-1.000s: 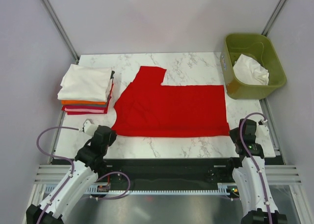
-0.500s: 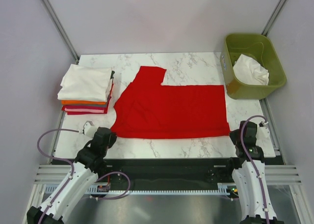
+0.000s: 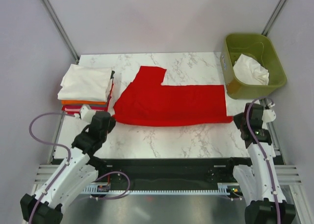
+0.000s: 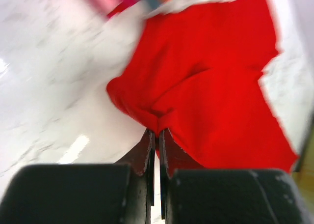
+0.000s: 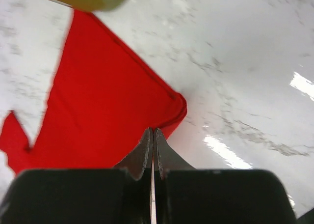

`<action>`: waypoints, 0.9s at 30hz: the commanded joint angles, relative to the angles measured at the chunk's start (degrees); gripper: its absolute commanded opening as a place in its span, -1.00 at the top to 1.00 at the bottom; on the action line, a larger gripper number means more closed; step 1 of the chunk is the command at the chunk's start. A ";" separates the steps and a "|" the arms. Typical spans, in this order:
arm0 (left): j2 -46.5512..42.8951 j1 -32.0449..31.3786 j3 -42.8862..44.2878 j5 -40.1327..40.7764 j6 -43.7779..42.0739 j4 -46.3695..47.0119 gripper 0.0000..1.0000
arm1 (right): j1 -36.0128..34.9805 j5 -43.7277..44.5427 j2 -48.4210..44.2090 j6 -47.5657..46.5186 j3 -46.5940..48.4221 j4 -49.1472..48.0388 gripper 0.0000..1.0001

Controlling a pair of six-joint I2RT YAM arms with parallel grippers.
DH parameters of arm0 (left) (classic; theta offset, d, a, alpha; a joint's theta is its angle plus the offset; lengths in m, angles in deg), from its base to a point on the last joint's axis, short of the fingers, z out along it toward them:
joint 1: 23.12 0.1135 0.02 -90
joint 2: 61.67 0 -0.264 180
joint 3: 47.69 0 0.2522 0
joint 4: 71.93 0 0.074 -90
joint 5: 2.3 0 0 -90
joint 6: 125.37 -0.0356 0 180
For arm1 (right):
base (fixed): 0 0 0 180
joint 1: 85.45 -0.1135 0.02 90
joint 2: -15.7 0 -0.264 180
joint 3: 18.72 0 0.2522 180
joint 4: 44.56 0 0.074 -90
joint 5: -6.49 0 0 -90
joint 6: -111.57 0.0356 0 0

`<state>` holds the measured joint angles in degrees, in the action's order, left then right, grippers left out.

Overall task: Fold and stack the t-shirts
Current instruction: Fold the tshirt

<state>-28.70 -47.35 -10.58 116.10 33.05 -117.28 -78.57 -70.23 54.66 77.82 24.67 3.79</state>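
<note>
Marble-veined counter (image 3: 171,141) seen between grey walls; bright red t-shirt (image 3: 171,103) spread across its middle, one sleeve toward the far side; left gripper (image 4: 157,131) clamped on its near-left corner; right gripper (image 5: 152,131) pinched tight on its near-right corner; stack of folded t-shirts (image 3: 86,86), white on top, found at left; olive-green bin (image 3: 245,92) with crumpled white cloth (image 3: 251,69) at far right.

top camera looks down from behind; 2 wrist cameras close on the red t-shirt (image 3: 171,103)
</note>
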 commanded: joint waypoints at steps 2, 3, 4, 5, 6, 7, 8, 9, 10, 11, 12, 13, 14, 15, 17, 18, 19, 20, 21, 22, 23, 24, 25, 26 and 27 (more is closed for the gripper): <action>6.84 0.23 17.22 6.49 -7.68 3.38 0.95 | 0.25 0.26 3.75 0.53 16.46 -2.08 1.00; 7.37 0.23 22.91 6.14 -10.21 3.21 0.95 | 0.25 0.52 4.19 0.09 19.21 -0.42 1.00; 7.72 0.23 25.57 5.35 -11.54 3.12 0.95 | 0.16 0.87 4.80 -0.26 22.11 0.82 1.00; 7.72 0.23 30.82 4.91 -12.95 3.03 0.95 | 0.24 1.92 4.81 -1.05 27.88 2.14 1.00; 7.29 0.23 33.22 3.95 -15.40 2.94 0.95 | 0.25 2.27 4.72 -1.58 33.51 3.98 1.00; 7.02 0.23 35.51 3.42 -16.56 2.85 0.95 | 0.25 2.45 4.46 -2.02 36.18 4.60 1.00; 6.85 0.23 37.79 2.80 -17.61 2.85 0.95 | 0.16 2.45 4.02 -2.46 38.55 5.05 1.00; 6.50 0.23 42.26 2.19 -19.54 2.59 0.95 | 0.24 2.19 3.67 -3.16 40.75 5.05 1.00; 6.49 0.23 44.48 1.14 -20.34 2.24 0.96 | 0.25 1.84 3.49 -3.60 45.38 4.88 1.00; 6.49 0.23 48.76 0.78 -21.04 2.06 0.95 | 0.25 1.58 3.75 -3.95 47.78 4.96 1.00; 6.67 0.15 50.89 0.52 -22.09 1.89 0.95 | 0.25 1.40 4.02 -4.21 49.98 5.22 1.00; 7.19 0.23 53.00 0.25 -22.45 1.63 0.95 | 0.25 1.23 4.98 -4.30 52.09 5.23 1.00; 7.72 0.23 57.03 0.16 -22.89 1.36 0.95 | 0.25 1.31 5.59 -4.22 55.77 5.23 1.00; 9.38 0.23 59.07 0.25 -23.85 1.27 0.95 | 0.16 1.49 6.30 -3.87 57.37 5.23 1.00; 11.49 0.23 64.94 1.30 -25.00 1.10 0.95 | 0.24 1.49 8.75 -3.52 61.24 5.14 1.00; 14.55 0.23 66.80 2.44 -26.31 1.01 0.95 | 0.25 0.97 10.94 -3.25 62.99 4.70 1.00; 15.97 0.23 68.47 2.97 -26.85 0.92 0.95 | 0.16 0.53 12.18 -2.99 63.71 4.61 1.00; 17.90 0.23 71.19 3.58 -27.37 0.92 0.95 | 0.16 0.09 13.41 -2.81 64.06 4.44 1.00; 20.96 0.23 72.17 4.29 -28.25 1.09 0.96 | 0.24 -0.70 15.95 -2.64 64.15 3.48 1.00; 22.99 0.23 72.88 5.42 -28.61 1.01 0.95 | 0.25 -2.10 17.28 -2.03 63.72 2.86 1.00; 24.67 0.23 73.76 5.87 -28.78 1.10 0.96 | 0.25 -2.64 18.42 -1.76 63.19 1.63 1.00; 26.25 0.41 73.85 6.05 -28.52 1.18 0.95 | 0.25 -3.51 19.74 -1.32 62.40 0.75 1.00; 29.49 0.67 73.77 5.44 -28.09 1.18 0.95 | 0.16 -4.04 22.27 -0.88 61.18 -0.04 1.00; 30.82 1.11 73.24 4.65 -26.86 1.36 0.96 | 0.24 -5.09 23.60 -0.44 60.73 -1.09 1.00; 32.49 2.42 72.89 3.51 -26.07 1.79 0.95 | 0.16 -5.54 26.32 -0.18 60.46 -1.71 1.00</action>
<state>-2.25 -46.71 63.36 118.46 8.46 -115.18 -78.57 -73.71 74.88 76.14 87.13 4.31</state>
